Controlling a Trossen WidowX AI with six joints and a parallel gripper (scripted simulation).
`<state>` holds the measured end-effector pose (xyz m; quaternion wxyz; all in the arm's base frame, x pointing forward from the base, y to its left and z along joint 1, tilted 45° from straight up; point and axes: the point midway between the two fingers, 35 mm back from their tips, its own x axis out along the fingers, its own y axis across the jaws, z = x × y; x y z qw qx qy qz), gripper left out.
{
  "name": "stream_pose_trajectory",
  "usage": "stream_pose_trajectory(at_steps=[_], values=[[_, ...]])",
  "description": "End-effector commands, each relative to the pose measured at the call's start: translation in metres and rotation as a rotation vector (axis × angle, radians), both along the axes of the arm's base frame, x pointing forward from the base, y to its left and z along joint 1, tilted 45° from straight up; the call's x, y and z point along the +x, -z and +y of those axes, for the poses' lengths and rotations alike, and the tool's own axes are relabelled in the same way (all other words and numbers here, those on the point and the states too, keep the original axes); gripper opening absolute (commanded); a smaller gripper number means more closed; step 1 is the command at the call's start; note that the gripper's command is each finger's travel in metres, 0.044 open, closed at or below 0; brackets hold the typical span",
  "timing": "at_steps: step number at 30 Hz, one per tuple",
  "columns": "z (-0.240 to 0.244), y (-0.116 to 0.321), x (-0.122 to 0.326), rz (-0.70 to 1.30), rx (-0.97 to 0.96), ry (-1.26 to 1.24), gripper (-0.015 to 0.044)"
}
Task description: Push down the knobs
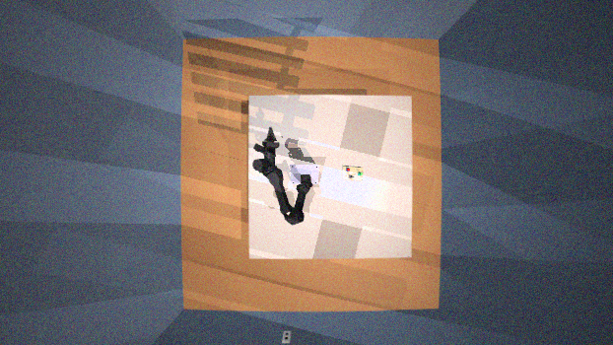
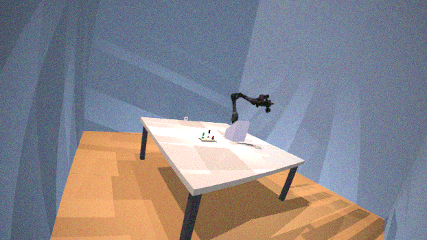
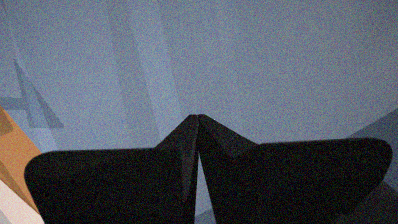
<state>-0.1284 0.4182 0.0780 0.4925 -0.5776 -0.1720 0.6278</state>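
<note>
From above, at far left, the hand (image 1: 270, 131) (image 2: 272, 103) (image 3: 196, 122) points to twelve o'clock, tips together, nothing gripped! Rightward, a pale panel (image 1: 297, 172) (image 2: 237, 132), then the board (image 1: 354, 172) (image 2: 207, 139) on the surface (image 1: 379, 241) (image 2: 223, 171), well away at the hand's four o'clock!

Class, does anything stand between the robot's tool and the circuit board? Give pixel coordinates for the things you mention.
Nothing visible stands directly between the tool (image 1: 270, 130) (image 2: 272, 103) (image 3: 198, 117) and circuit board (image 1: 355, 171) (image 2: 207, 140). The lilac panel (image 1: 311, 170) (image 2: 237, 132) appears close beside that path, on the arm-base side.
</note>
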Motion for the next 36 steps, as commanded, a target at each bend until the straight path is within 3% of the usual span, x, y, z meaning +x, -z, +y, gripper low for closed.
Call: stream_pose_trajectory(at_steps=[1, 17, 36], values=[[0.008, 0.007, 0.043, -0.06, -0.055, 0.086, 0.0], [-0.017, 0.033, 0.244, -0.177, -0.343, 0.513, 0.0], [-0.159, 0.06, 0.417, -0.134, -0.832, 0.89, 0.0]])
